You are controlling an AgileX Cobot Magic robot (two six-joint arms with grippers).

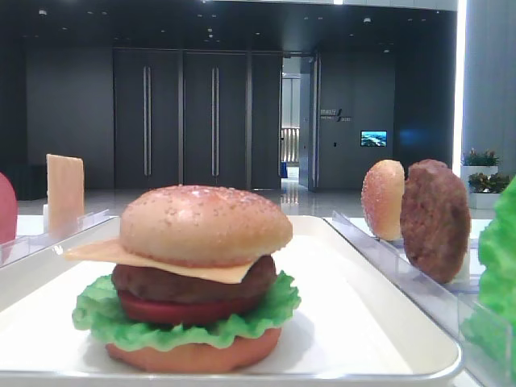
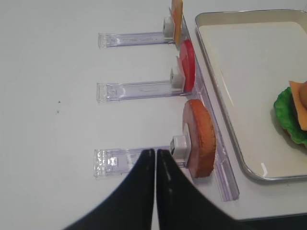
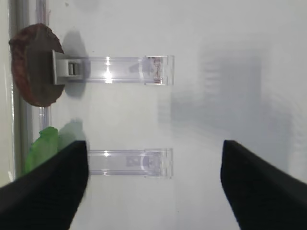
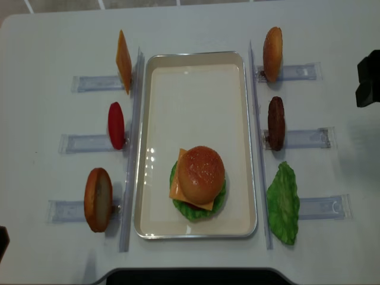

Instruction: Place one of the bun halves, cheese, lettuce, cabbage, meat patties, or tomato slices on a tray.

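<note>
White tray [image 4: 249, 148] holds a stacked burger; on top sits the pale tan, sesame-speckled bun top [image 4: 201, 173], over cheese [image 4: 176, 191], patty, tomato, lettuce [image 4: 196, 211]. My left gripper [image 2: 156, 154] is pressed together, my right gripper [image 3: 154, 158] spread wide, both holding nothing.

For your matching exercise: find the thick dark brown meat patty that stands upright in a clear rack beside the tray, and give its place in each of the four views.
Exterior high: standing dark brown meat patty, right, behind the white tray's rim.
Right wrist: upper left, clipped in its clear rack.
Left wrist: not in view.
Realsense: right of the tray, middle rack.
Shared landmark: ruffled green lettuce leaf beside it.
</note>
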